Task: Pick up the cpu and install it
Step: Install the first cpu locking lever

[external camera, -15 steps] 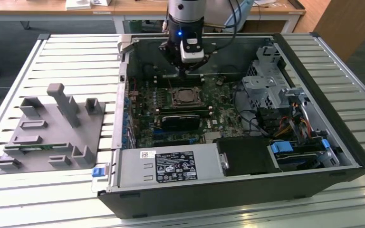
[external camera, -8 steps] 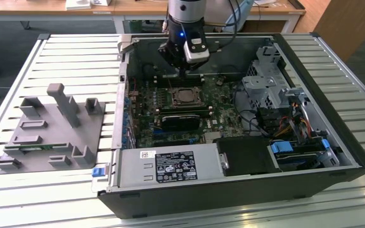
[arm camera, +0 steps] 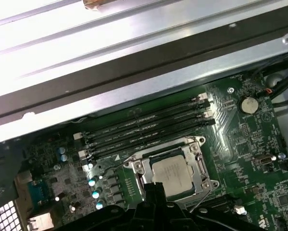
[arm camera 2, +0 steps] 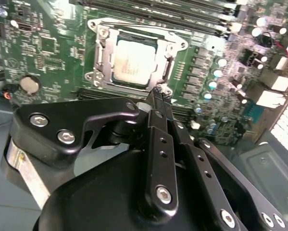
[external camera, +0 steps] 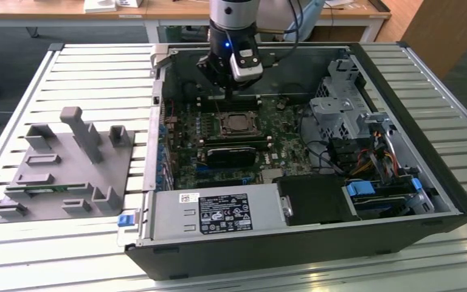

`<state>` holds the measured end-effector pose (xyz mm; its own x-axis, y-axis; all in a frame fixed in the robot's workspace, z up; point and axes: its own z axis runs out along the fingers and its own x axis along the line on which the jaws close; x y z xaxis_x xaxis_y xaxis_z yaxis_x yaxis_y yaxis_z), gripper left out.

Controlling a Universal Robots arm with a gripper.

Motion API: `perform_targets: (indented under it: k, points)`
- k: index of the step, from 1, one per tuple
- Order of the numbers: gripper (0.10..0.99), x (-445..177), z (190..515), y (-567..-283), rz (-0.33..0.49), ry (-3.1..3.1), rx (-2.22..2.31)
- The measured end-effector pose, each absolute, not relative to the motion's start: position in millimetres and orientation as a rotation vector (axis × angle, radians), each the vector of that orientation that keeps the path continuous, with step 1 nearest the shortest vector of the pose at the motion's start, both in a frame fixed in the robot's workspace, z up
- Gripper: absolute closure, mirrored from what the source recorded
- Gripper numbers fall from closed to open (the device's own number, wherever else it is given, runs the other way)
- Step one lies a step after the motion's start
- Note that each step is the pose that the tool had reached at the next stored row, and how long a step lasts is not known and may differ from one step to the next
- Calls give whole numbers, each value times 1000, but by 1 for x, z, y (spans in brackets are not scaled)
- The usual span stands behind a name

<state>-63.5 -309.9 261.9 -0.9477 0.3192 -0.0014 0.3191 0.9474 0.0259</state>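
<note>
From the exterior view I have the open computer case (external camera: 298,152) lying on the slatted bench (external camera: 95,73), with a grey fixture block (external camera: 63,164) well off toward that view's left. Nearest the camera inside the case is the power supply (external camera: 217,213), then a dark heatsink cover (external camera: 231,155), then the socket (external camera: 238,123) on the green motherboard (external camera: 185,140).

The cpu (arm camera 2: 132,61) sits flat inside the metal socket frame; I see its silver top in both wrist views (arm camera: 175,174), square to the frame and with nothing holding it.

My hand (arm camera 2: 159,94) hangs just above the board beside the socket, on the side toward the memory slots (arm camera: 144,130). Its black fingertips (arm camera 2: 157,96) are pressed together, empty, with the tips just off the socket frame's corner; I cannot tell whether they touch the board.

Beyond the hand, the arm (external camera: 231,24) rises over the case's far wall, and a wooden desk (external camera: 177,9) runs behind it.
</note>
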Motion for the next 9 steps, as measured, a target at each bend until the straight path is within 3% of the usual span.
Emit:
perform_targets:
  k: [9]
  points:
    - [980,-67,260,-310,40,3117,350]
